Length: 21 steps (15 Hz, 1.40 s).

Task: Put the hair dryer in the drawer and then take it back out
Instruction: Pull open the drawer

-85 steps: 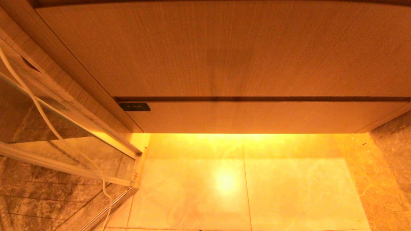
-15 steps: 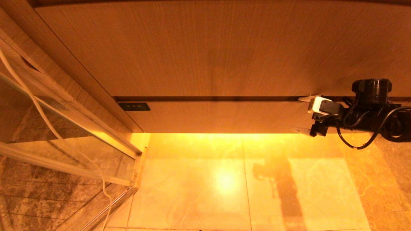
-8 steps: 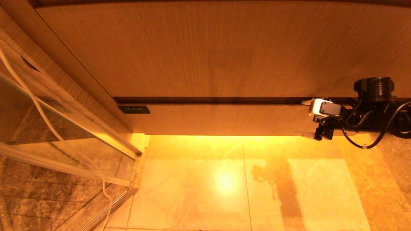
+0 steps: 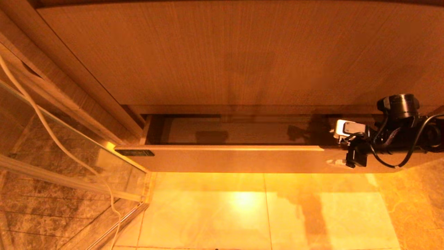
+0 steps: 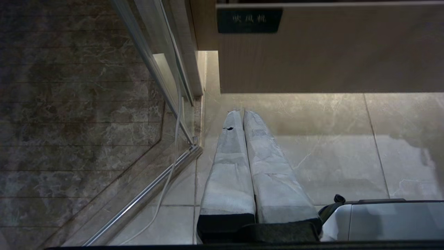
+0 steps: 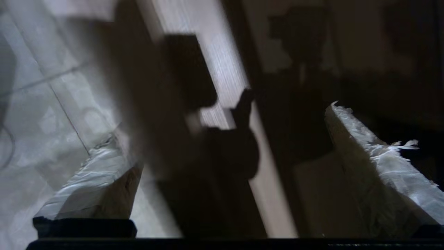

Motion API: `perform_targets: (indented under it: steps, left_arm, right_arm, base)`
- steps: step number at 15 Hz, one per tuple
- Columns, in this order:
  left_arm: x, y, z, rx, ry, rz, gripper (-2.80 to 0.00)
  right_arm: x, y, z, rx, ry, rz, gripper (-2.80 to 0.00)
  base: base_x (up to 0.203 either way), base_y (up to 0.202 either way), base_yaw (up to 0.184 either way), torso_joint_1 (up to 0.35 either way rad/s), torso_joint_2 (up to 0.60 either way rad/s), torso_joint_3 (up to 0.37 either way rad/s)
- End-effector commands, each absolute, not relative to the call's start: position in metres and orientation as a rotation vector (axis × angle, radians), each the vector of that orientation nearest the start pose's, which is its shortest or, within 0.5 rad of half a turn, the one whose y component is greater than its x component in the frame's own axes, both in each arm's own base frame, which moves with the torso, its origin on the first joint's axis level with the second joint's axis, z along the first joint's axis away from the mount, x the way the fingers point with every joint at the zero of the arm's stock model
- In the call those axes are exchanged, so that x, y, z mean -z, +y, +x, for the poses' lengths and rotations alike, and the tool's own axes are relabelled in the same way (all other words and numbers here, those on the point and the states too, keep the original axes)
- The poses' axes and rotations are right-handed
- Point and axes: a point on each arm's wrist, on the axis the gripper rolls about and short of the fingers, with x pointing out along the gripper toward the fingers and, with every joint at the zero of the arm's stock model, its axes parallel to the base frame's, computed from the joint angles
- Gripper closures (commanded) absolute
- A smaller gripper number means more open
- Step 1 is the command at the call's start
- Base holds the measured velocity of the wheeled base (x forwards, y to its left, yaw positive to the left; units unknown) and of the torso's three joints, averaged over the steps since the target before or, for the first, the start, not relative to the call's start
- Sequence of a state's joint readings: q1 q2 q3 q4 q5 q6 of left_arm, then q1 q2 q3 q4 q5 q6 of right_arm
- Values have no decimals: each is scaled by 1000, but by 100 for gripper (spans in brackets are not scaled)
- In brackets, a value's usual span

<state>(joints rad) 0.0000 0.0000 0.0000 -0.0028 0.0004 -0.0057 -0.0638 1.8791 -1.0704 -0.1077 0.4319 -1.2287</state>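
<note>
I hook my right gripper (image 4: 341, 147), fingers spread wide, over the drawer front (image 4: 222, 158) to slide it out, making room for the hair dryer, while my left gripper (image 5: 242, 114) hangs closed

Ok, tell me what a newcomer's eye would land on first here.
The drawer, pulled partly out under the wooden cabinet, showing a dark inside. At its right end the right gripper straddles the drawer front, fingers wide apart. Below, glossy floor tiles glow under warm light.
</note>
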Motion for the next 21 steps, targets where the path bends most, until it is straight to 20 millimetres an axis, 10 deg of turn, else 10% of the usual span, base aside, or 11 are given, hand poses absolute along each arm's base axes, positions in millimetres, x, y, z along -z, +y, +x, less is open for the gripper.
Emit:
perform_targets:
  steps: [1, 14, 17, 18, 21]
  left_arm:
    - [-76, 0, -23, -2, -2, -6, 0]
    - [-76, 0, -23, -2, -3, -6, 0]
    - [-76, 0, -23, -2, -2, -6, 0]
    - [-76, 0, -23, -2, -3, -6, 0]
    - [-76, 0, -23, 0, -3, -6, 0]
  right_arm:
    - [-151, -12, 343, -707, 341, -1007, -280]
    - [-207, -30, 265, -599, 312, -976, -280]
    - [-210, -31, 240, -550, 405, -750, -280]
    - [-212, -35, 233, -513, 423, -718, 0]
    - [-224, -36, 216, -405, 477, -746, 0]
  base:
    - [0, 0, 0, 0, 0, 0]
    - [0, 0, 0, 0, 0, 0]
    - [0, 0, 0, 0, 0, 0]
    - [0, 0, 0, 0, 0, 0]
    - [0, 0, 0, 0, 0, 0]
